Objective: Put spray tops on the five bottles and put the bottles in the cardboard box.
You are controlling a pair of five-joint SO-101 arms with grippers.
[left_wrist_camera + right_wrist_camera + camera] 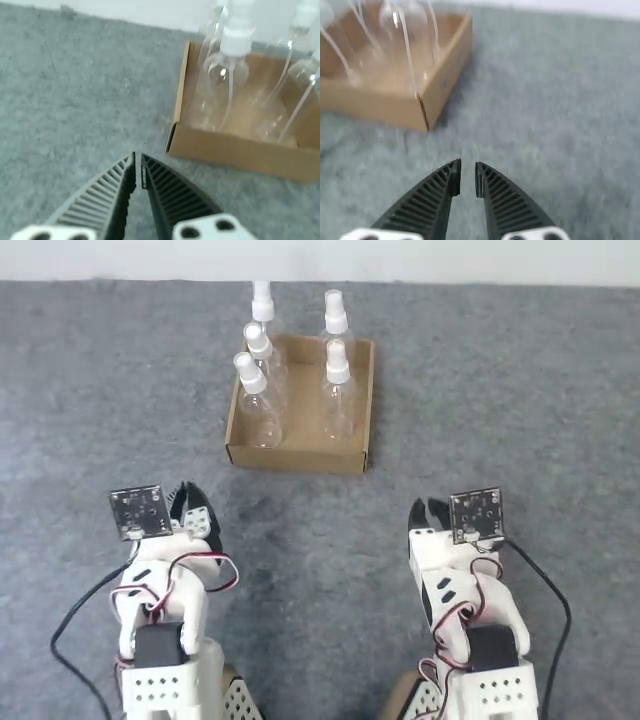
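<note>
Five clear spray-topped plastic bottles (262, 410) stand in the brown cardboard box (300, 458), upper centre; we judge our closed, empty left hand (190, 492) or right hand (428, 506) could topple them.

This looks like a robot lab. Two small white arms (165, 635) with loose red wires (215, 562) and bare little boards (140, 511) sit on a grey felt table (90, 390), by a plain white wall (120, 258)
</note>
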